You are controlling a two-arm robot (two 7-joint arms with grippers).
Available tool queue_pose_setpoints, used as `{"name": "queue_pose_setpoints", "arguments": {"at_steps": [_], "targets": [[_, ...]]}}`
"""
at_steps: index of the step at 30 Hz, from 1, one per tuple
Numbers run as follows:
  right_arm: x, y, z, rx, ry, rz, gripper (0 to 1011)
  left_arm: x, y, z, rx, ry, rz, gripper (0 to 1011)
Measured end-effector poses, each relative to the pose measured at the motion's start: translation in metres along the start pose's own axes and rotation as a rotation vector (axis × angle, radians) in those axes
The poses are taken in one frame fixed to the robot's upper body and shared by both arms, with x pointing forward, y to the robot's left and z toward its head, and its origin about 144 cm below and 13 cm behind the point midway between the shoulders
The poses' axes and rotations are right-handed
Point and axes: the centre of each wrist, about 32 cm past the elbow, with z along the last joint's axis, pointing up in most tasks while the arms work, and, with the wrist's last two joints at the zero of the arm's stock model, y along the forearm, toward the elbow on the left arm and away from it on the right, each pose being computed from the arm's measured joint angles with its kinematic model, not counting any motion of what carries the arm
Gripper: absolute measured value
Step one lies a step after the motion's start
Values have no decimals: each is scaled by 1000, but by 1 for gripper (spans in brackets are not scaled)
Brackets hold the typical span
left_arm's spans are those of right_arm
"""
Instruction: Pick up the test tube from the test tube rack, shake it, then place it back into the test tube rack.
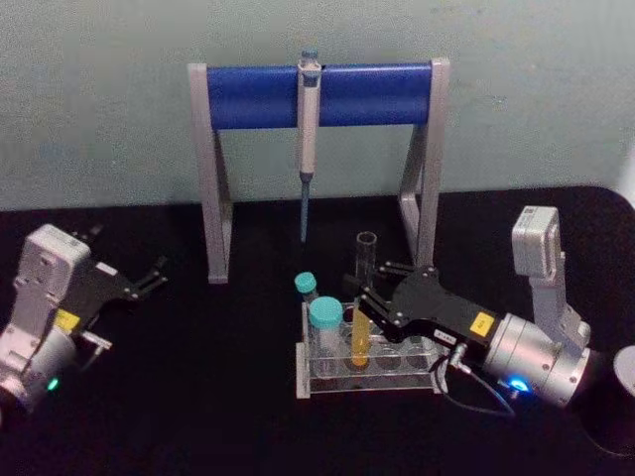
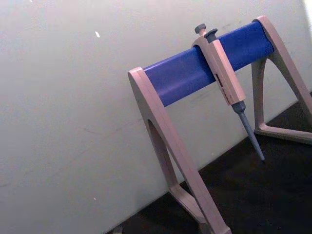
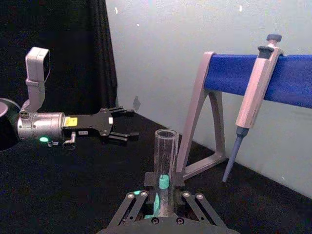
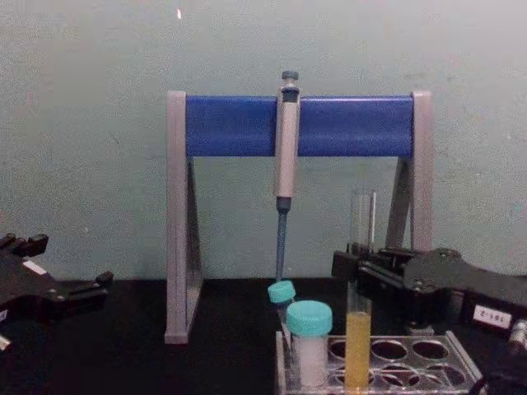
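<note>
Glass test tube (image 1: 359,342), yellow-filled, upright in the test tube rack (image 1: 382,387). Right gripper (image 1: 365,293) fingers narrow, holding it mid-height. Lower straight, clearing teal-capped vials (image 1: 325,317). Left gripper (image 1: 149,276) parked left, fingers apart.

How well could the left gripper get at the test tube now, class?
Probably not well: the right gripper is at the test tube, and teal-capped vials stand between it and the left gripper.

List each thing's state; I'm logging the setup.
test tube: upright in the test tube rack, uncapped, part-filled with yellow liquid
test tube rack: standing level, several holes empty
teal-capped vials: two, capped, in the rack, the smaller one leaning
pipette: hanging on the pipette stand
right gripper: around the test tube above the rack
left gripper: open, empty, idle at the left
</note>
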Motion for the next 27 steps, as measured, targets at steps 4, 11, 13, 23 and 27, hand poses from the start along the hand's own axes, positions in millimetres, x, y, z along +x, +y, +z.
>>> {"name": "queue_pose_setpoints", "arguments": {"at_steps": [4,11,13,23,27], "targets": [[0,0,-3,-5,9,-6,235,0,0,0,0,0,0,1001],[0,1,-8,-13,21,-12,235,0,0,0,0,0,0,1001],[-1,1,-9,-15,25,-13,235,0,0,0,0,0,0,1001],[-1,1,-13,-28,38,-18,235,0,0,0,0,0,0,1001],[-1,2,-14,-32,41,-19,235,0,0,0,0,0,0,1001]]}}
